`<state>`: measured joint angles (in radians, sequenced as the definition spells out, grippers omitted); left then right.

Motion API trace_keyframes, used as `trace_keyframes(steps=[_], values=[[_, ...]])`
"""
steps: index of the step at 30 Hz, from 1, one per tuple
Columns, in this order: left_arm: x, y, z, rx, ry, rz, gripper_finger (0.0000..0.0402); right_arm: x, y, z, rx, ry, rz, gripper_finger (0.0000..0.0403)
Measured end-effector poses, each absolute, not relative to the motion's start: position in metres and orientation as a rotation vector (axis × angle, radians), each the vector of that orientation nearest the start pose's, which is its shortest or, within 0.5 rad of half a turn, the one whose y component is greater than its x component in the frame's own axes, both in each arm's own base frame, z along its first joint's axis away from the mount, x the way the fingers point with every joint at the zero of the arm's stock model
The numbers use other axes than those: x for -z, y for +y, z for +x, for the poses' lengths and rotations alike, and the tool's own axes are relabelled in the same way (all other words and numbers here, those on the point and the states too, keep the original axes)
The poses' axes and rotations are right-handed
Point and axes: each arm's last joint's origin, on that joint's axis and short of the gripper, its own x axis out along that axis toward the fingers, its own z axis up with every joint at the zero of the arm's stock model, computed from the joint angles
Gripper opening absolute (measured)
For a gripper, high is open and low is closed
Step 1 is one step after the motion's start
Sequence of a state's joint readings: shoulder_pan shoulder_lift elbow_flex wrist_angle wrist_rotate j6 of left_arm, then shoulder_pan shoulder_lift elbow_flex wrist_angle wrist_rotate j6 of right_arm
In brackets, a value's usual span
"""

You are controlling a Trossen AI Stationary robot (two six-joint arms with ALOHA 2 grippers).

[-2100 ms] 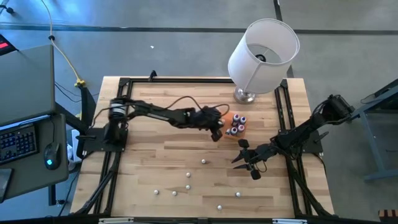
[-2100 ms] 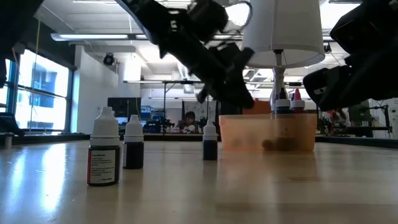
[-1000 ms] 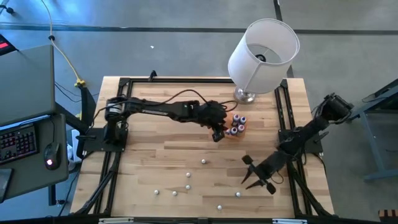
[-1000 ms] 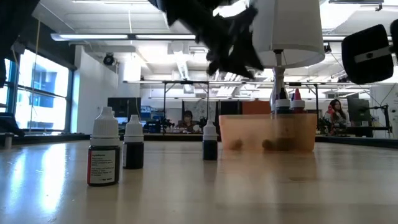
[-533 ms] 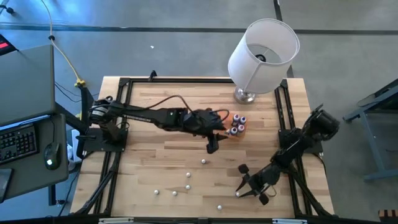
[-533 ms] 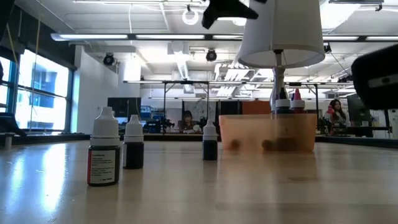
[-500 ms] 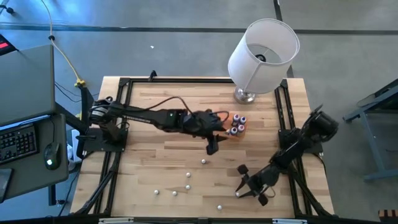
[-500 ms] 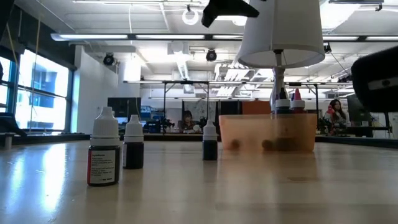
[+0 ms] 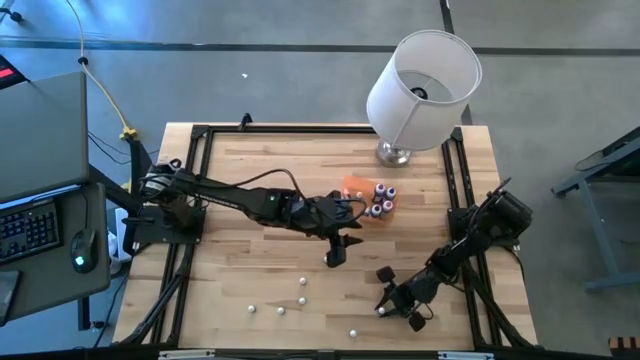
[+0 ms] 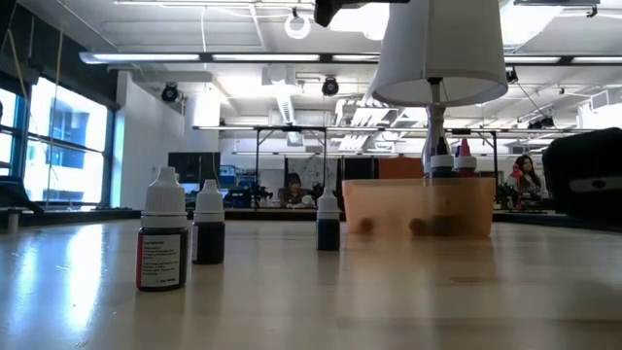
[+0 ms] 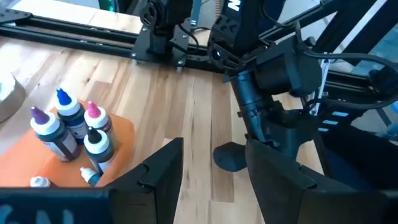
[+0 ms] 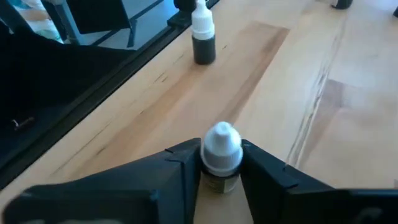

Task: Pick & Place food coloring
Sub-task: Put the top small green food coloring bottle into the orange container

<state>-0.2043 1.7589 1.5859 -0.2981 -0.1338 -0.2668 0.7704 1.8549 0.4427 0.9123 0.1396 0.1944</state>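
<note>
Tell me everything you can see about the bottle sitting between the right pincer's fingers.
The bottle is tiny, with a rounded whitish cap over a dark body, glossy like plastic. It stands upright on the pale wooden table, near its front edge on the right side. The right pincer brackets it, one dark finger against each side just below the cap. Its lower body is hidden, but it is not lifted.

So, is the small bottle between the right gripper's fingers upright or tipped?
Upright: in the right wrist view the bottle stands on the table, white cap up, between the right gripper fingers.
</note>
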Motion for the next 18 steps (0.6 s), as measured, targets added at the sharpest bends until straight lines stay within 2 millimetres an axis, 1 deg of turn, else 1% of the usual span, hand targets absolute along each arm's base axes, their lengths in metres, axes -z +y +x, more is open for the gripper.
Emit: trace_keyframes(steps=[3,5,7,9,11,14,16,18], values=[[-0.346,-0.08,0.394,0.015,0.436,-0.187,0.0172,-0.079,0.185,0.206,-0.568,0.506,-0.051,0.0069],[-0.353,-0.079,0.387,0.019,0.44,-0.186,0.0172,-0.083,0.18,0.21,-0.562,0.488,-0.06,0.0067],[-0.362,-0.082,0.376,0.029,0.446,-0.183,0.0172,-0.093,0.175,0.216,-0.541,0.436,-0.081,0.0067],[-0.372,-0.081,0.371,0.028,0.408,-0.188,0.0172,-0.11,0.166,0.223,-0.465,0.353,-0.119,0.0067],[-0.375,-0.081,0.358,0.009,0.461,-0.168,0.0172,-0.131,0.152,0.231,-0.315,0.256,-0.189,0.0068],[-0.383,-0.082,0.352,0.0,0.434,-0.166,0.0172,-0.161,0.122,0.24,0.002,0.15,-0.302,0.0082],[-0.381,-0.082,0.349,-0.019,0.466,-0.151,0.0172,-0.174,0.097,0.245,0.241,0.136,-0.272,0.0085],[-0.377,-0.086,0.346,-0.019,0.502,-0.136,0.0172,-0.176,0.071,0.249,0.423,0.16,-0.189,0.0085]])
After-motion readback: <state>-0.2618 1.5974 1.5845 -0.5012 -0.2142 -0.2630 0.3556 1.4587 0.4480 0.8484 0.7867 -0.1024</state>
